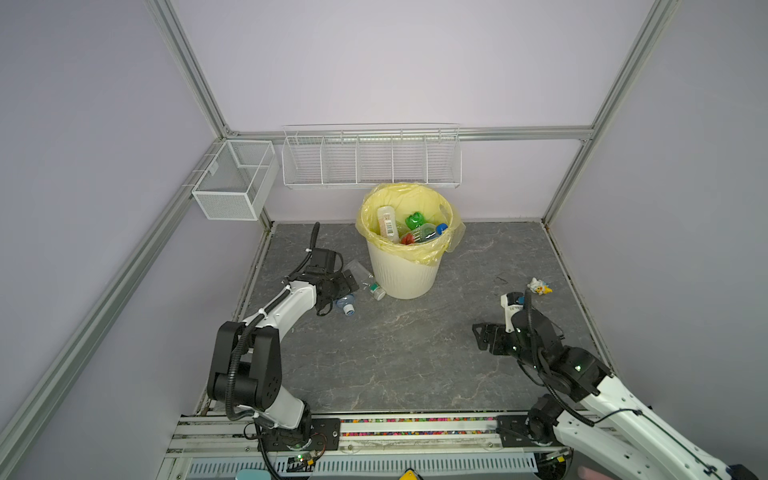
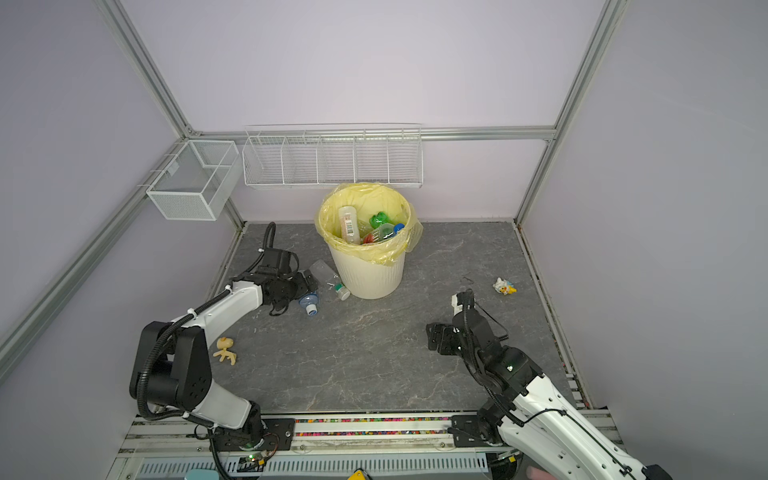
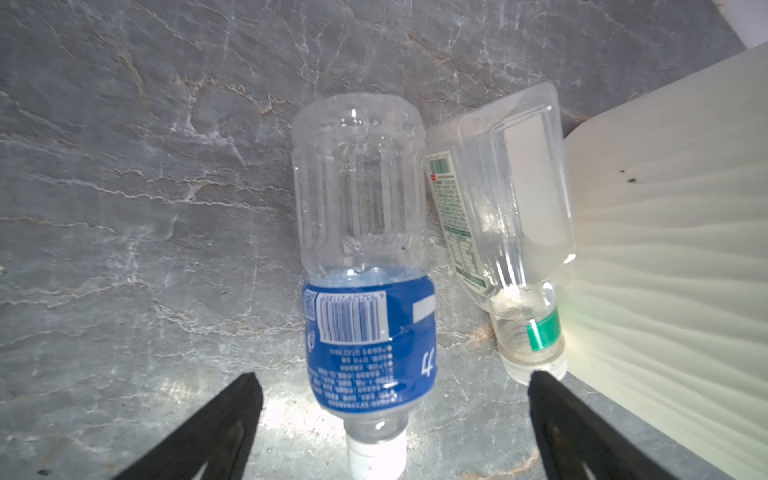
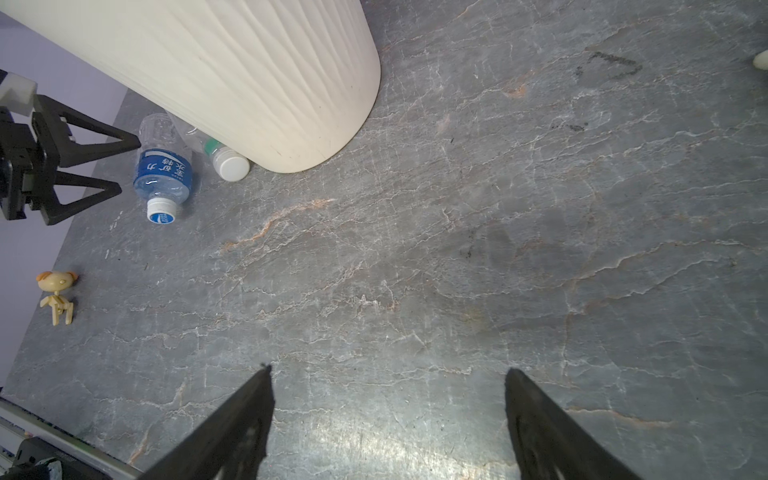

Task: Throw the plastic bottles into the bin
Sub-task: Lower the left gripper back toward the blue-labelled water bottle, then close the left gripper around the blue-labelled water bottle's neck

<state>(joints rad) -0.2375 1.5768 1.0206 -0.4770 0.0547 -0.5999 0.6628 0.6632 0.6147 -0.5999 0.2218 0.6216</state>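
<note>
Left gripper (image 3: pixel 392 376) is down low at the tabletop (image 3: pixel 124 166) with its fingers spread wide, and the blue-labelled water bottle (image 3: pixel 361 249) lies on its side right in the gap: white cap toward the wrist, clear ribbed base pointing away. Nothing is pinched yet, so I'd call this the line-up before a squeeze across the label. Just outside one finger sits a second clear bottle with a green neck band (image 3: pixel 498 199), lying along the first and resting against the ribbed wall of the bin (image 3: pixel 665 208). It looks like it rolled there and stopped, and that fingertip appears very close to its white cap, so closing could nudge it. Beyond the gripper and above it, the bin's yellow liner already holds several bottles, a white-labelled one (image 1: pixel 388 224) and a green one (image 1: pixel 414 219) among them. Right gripper (image 4: pixel 387 369) hangs apart over bare table, fingers wide, holding nothing, probably keeping out of the way. A small yellow toy figure (image 4: pixel 56 295) lies off to its side and is not part of the job.
</note>
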